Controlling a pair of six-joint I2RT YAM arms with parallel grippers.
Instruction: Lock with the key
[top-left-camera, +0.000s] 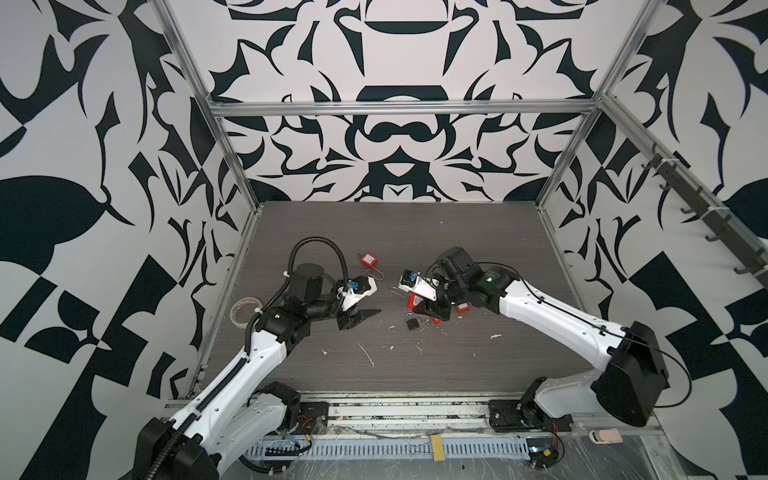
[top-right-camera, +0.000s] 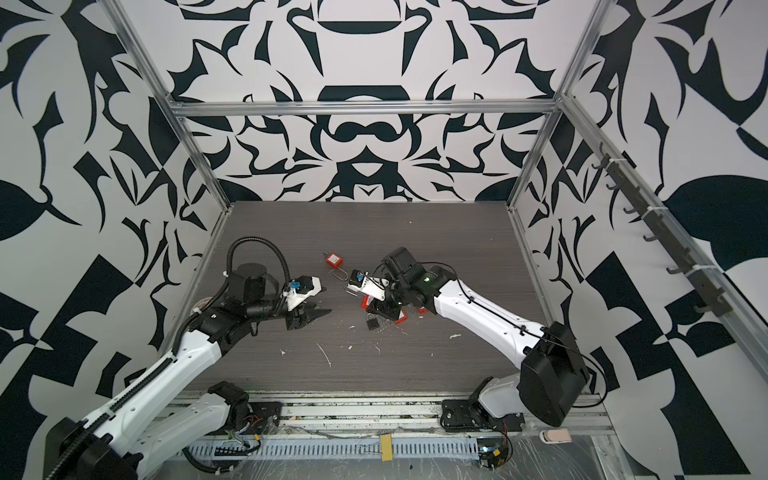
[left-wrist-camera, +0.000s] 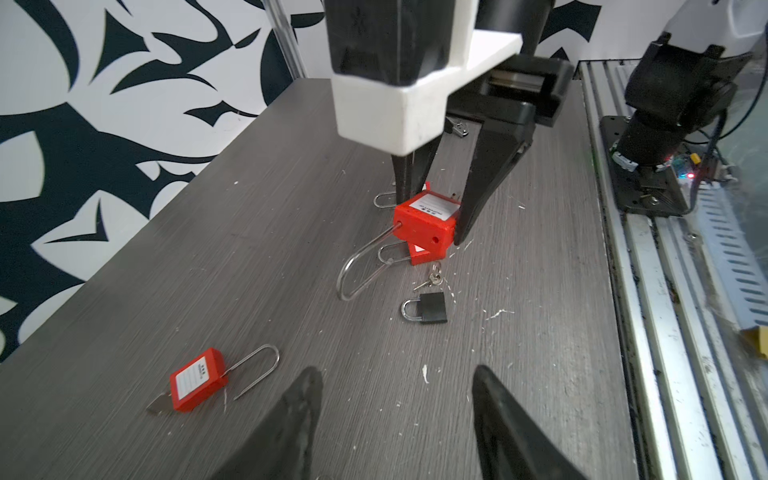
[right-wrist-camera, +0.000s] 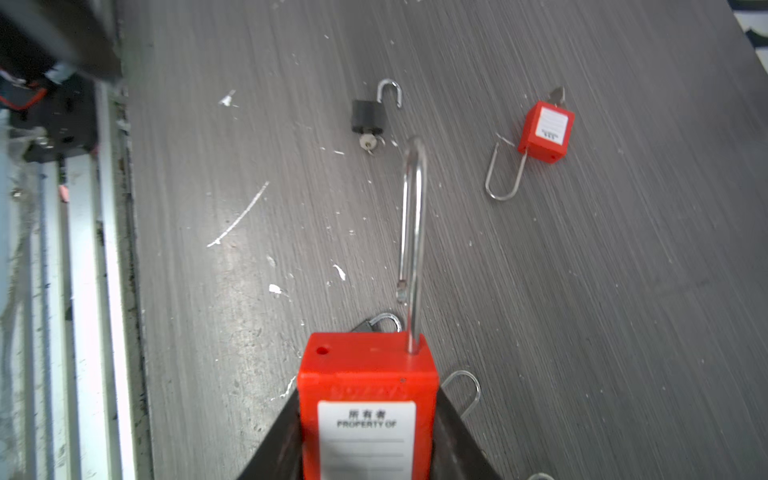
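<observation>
I am gripping the lock (right-wrist-camera: 368, 374) by its body in my right gripper (left-wrist-camera: 432, 220), shackle open, well above the table (left-wrist-camera: 249, 249), while holding my left gripper (left-wrist-camera: 397, 374) half open, empty, facing it.

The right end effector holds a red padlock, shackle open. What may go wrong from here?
1. The right end effector grips the held red padlock by its body only; a push from the left end effector may twist it loose.
2. Its open shackle points toward the left end effector and may snag there.
3. The small keys lie flat on the table, hard to pick up.
</observation>
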